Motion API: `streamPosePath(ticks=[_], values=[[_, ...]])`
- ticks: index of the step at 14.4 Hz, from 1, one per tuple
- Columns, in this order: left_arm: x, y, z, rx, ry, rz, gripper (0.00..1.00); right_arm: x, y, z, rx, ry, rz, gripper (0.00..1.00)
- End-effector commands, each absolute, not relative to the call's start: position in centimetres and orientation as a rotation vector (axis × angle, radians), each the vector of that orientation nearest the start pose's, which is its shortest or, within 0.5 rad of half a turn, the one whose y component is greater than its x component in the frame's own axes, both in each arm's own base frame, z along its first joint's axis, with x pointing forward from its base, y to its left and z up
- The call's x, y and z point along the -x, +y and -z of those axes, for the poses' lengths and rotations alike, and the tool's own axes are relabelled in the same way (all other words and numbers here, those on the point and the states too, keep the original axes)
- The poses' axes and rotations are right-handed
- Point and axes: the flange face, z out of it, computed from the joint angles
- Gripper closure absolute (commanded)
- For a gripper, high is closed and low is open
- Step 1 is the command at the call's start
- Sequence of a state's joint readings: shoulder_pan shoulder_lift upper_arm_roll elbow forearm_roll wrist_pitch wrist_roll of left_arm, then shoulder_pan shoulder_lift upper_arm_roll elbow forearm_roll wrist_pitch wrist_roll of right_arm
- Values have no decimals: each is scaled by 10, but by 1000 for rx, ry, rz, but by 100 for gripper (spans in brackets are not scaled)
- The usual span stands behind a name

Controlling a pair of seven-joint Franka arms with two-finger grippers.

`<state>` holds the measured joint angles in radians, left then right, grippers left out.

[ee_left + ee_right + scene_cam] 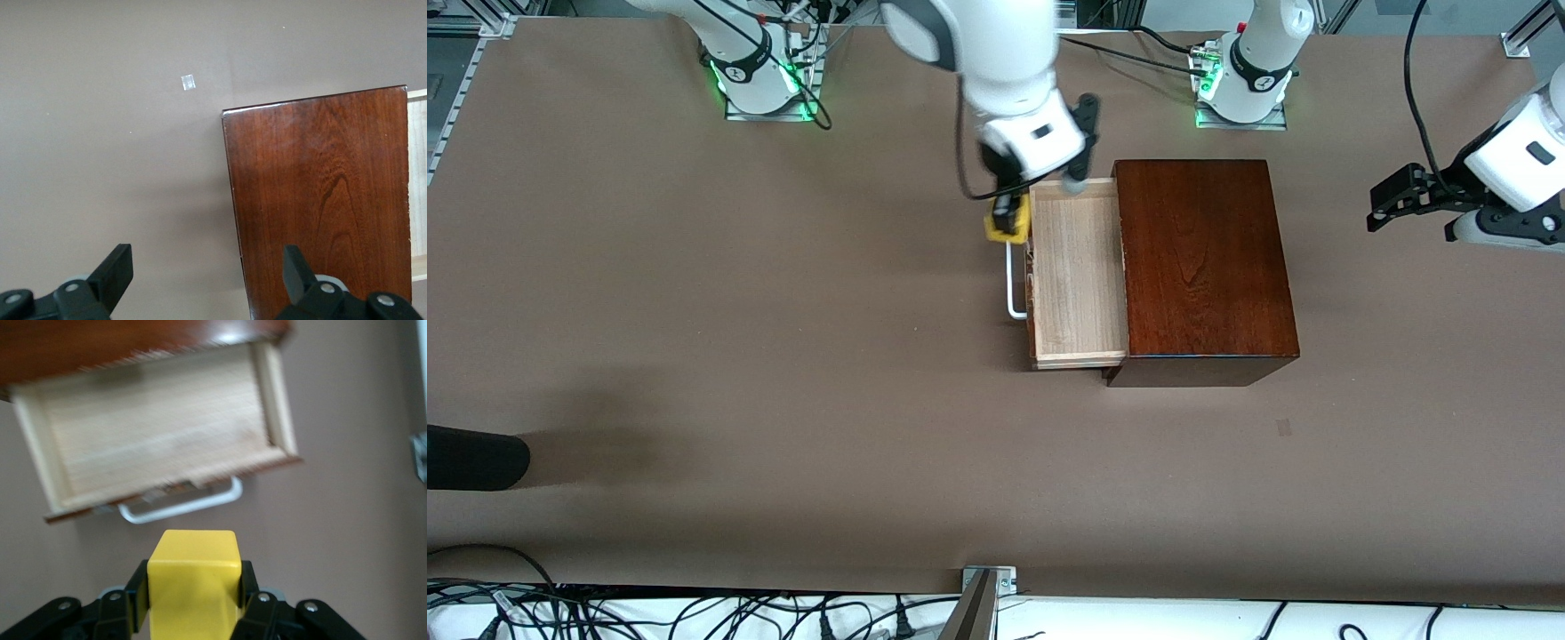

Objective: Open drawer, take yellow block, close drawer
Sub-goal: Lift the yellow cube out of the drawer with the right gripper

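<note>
The drawer [1076,276] is pulled out of the reddish-brown wooden box [1205,267] toward the right arm's end, its pale inside empty and its white bar handle [1014,284] showing. It also shows in the right wrist view [160,447]. My right gripper [1007,222] is shut on the yellow block [1005,227], held in the air over the drawer's front corner by the handle; the block fills the right wrist view's lower middle [193,580]. My left gripper [1383,206] is open and empty, waiting in the air past the box at the left arm's end [207,273].
A dark object [471,458] lies at the table's edge toward the right arm's end, nearer the front camera. A small pale mark [1283,427] is on the table nearer the camera than the box. Cables run along the near edge.
</note>
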<state>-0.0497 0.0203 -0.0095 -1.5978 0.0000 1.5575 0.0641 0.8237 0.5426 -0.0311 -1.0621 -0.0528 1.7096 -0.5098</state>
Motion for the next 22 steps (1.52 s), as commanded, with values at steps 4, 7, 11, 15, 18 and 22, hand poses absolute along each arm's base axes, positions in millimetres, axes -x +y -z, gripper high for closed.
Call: streamPosePath(ticks=[4, 7, 11, 15, 18, 22], values=[[-561, -159, -553, 3148, 553, -271, 0, -606, 369, -548, 2772, -1484, 165, 100], [-555, -226, -526, 3246, 714, -398, 0, -618, 316, -548, 2944, -1121, 125, 100], [-555, -308, -499, 3264, 930, -501, 0, -610, 239, -505, 3042, -733, -69, 100], [-514, -412, -479, 3003, 1567, -425, 0, -604, 170, -448, 3068, -473, -175, 100], [-510, -447, -469, 2755, 2058, -189, 0, -594, 139, -406, 3086, -334, -224, 100], [-505, -500, -413, 2426, 2365, 15, 0, -575, 106, -352, 3104, -153, -258, 100]])
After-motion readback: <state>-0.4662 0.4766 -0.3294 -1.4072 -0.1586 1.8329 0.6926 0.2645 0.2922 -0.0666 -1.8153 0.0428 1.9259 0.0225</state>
